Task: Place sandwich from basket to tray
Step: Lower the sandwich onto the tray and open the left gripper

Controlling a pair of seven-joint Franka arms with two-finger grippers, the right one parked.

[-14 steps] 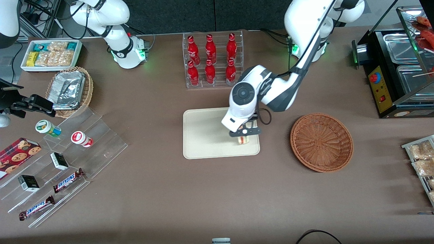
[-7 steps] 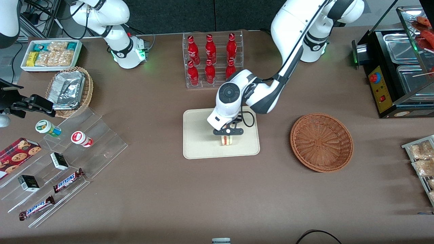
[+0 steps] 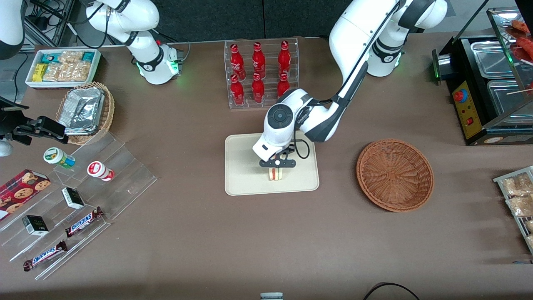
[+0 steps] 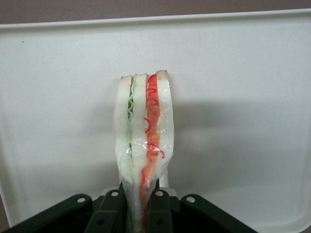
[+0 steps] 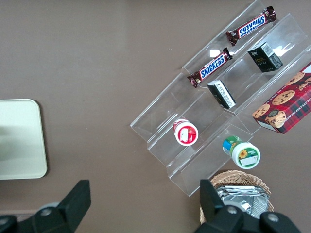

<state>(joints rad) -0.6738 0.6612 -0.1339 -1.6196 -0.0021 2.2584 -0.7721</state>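
The sandwich (image 3: 276, 174), a wedge of white bread with red and green filling in clear wrap, is pinched in my left gripper (image 3: 277, 166) over the cream tray (image 3: 243, 175), near the tray's edge closest to the front camera. In the left wrist view the sandwich (image 4: 145, 131) hangs point-out between the black fingers (image 4: 108, 213), with the tray (image 4: 243, 97) close beneath it. I cannot tell whether it touches the tray. The reddish-brown wicker basket (image 3: 394, 175) stands empty beside the tray, toward the working arm's end of the table.
A clear rack of red cola bottles (image 3: 260, 73) stands just farther from the front camera than the tray. A clear stepped shelf of snacks (image 3: 70, 200) and a tan basket of foil trays (image 3: 85, 110) lie toward the parked arm's end. A black warmer (image 3: 487, 83) stands near the basket.
My gripper has carried the sandwich from the tray's basket-side edge toward its middle, then slowed and dropped slightly lower over the tray.
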